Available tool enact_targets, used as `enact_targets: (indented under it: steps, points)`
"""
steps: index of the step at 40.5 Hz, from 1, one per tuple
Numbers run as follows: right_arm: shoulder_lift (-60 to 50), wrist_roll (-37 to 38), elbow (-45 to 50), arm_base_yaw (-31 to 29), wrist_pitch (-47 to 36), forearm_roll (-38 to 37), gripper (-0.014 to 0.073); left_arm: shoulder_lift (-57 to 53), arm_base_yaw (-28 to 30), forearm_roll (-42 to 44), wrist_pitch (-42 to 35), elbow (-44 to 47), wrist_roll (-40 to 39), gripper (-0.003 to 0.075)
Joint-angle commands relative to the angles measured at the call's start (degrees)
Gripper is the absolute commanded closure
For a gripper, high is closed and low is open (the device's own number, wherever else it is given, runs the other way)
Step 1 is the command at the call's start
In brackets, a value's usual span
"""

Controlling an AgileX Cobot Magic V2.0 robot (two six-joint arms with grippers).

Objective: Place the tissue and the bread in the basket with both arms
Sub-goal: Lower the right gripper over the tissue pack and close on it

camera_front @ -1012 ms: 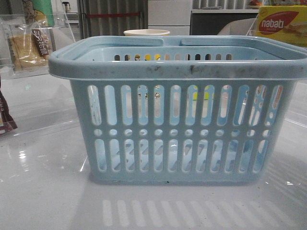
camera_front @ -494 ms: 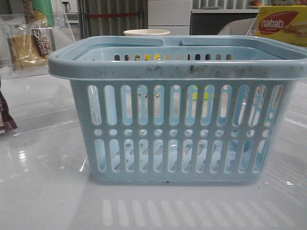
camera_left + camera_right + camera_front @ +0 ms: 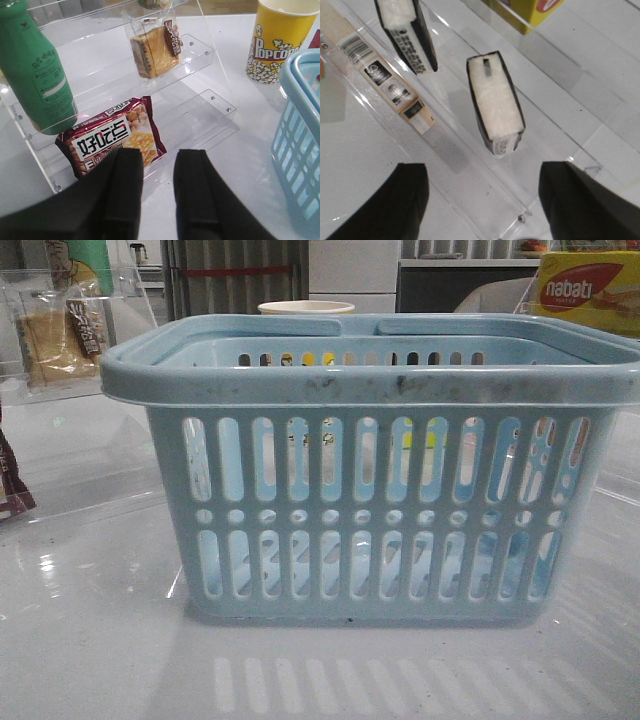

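The left gripper hangs with its two black fingers a narrow gap apart, nothing between them, over a glossy white table. Just beyond them a maroon snack packet lies on the lowest step of a clear acrylic shelf; a green bottle stands beside it, and the bread, golden slices in a clear wrapper with a dark brown label strip, leans upright on a higher step. A yellow popcorn cup stands off to the side, near the rim of the light blue basket.

The right gripper is spread wide and holds nothing, above another clear shelf. The tissue, a dark pack showing white at its face (a printed end panel points toward the gripper), lies in line with the gap between the fingers; a second pack like it and a long barcoded box sit further along.

In the front view the basket, slotted, with a scuffed rim, fills the middle of the table, with bare reflective surface on both sides and a yellow nabati box behind.
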Motion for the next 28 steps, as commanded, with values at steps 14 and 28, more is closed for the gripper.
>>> enact_targets:
  steps: [14,28]
  points:
    - [4.06,-0.1,-3.22,-0.63,-13.66,-4.41,0.0023,0.44,-0.03,-0.57,-4.67,-1.57,-0.45,0.0578]
    - [4.54,-0.1,-3.22,-0.63,-16.43,-4.41,0.0257,0.44,-0.03,-0.57,-4.67,-1.57,-0.45,0.0627]
